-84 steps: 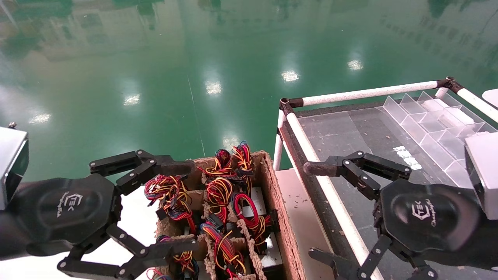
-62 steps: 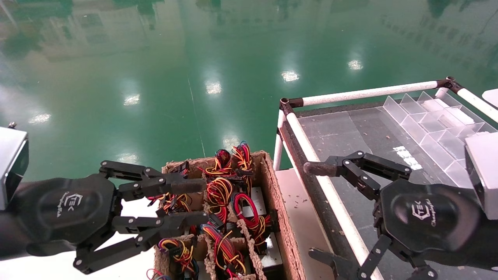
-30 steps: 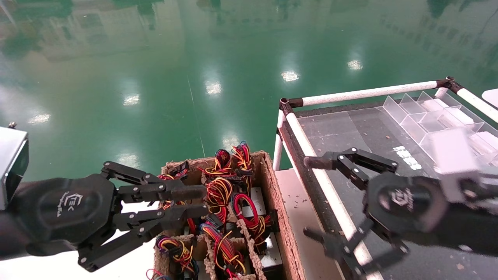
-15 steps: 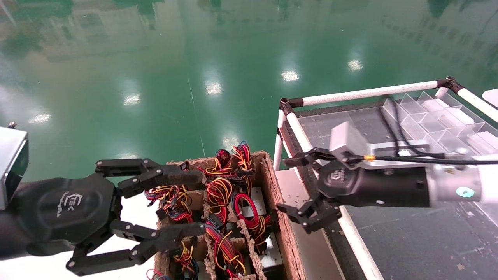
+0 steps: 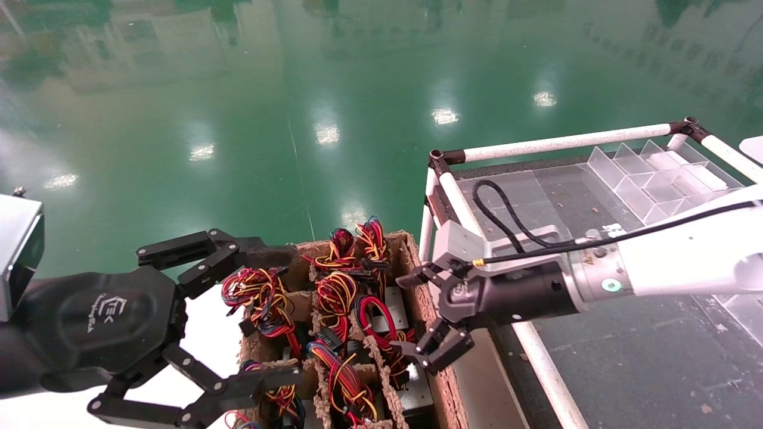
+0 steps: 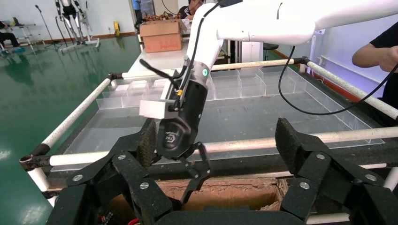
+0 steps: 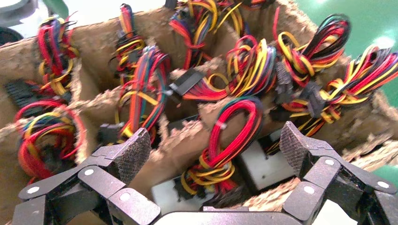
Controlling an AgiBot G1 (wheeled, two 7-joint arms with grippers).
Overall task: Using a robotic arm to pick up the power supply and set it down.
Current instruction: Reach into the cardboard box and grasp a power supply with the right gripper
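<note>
Several power supplies stand in a brown cardboard divider box point(image 5: 424, 298), each with a tied bundle of red, yellow and blue wires. My right gripper point(image 5: 410, 314) hangs open over the box's right side. In the right wrist view its fingers straddle a silver-grey power supply point(image 7: 267, 166) and its red wire loop point(image 7: 232, 133) without touching them. My left gripper point(image 5: 281, 314) is open at the box's left side, above the wire bundles with nothing between its fingers. The left wrist view shows the white-sleeved right arm point(image 6: 180, 117) beyond the left gripper point(image 6: 217, 143).
Right of the box stands a table with a white tube frame point(image 5: 471, 217) and a clear divider tray point(image 5: 656, 179) at its far end. The box rests on a white surface point(image 5: 208, 333). Green floor lies beyond. A person's arm point(image 6: 378, 54) shows by the table.
My right arm swung left from over the table to the box's right side. My left gripper narrowed above the wires, then opened wide again.
</note>
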